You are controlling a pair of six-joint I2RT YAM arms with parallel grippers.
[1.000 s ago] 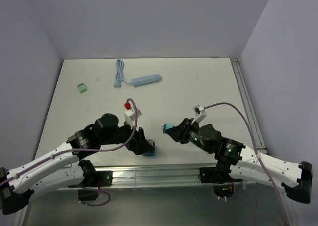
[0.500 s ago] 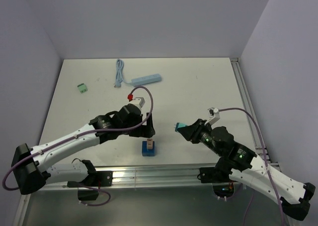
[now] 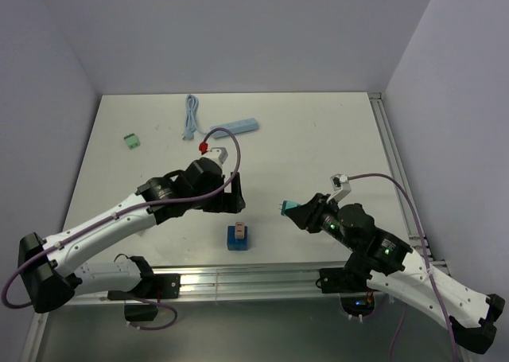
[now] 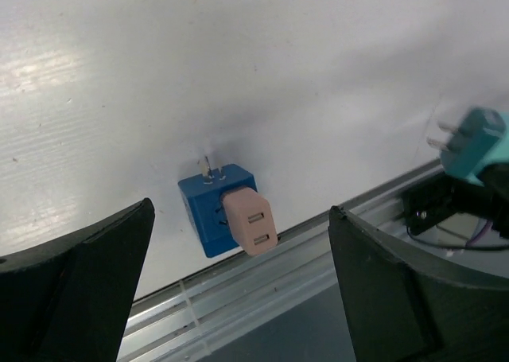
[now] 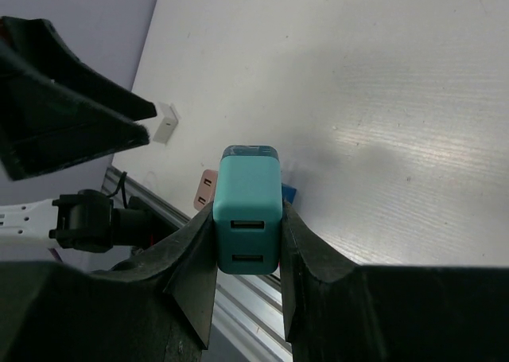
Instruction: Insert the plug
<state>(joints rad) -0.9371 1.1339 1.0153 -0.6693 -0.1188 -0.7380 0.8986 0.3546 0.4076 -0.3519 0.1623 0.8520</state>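
Left pincer (image 3: 236, 198) has moved back from the blue block (image 4: 208, 211) and hangs behind it, jaws wide apart. That block sits on the tabletop (image 3: 318, 139) near the front edge, a beige plug (image 4: 250, 223) seated in it. Right pincer (image 3: 295, 212), shifted rightward, is clamped on the teal plug (image 5: 248, 219), held right of the block.

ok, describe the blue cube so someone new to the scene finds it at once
On the white table, go to the middle of the near edge. The blue cube sits there alone with a beige plug on it, unlike the teal charger in the right gripper.
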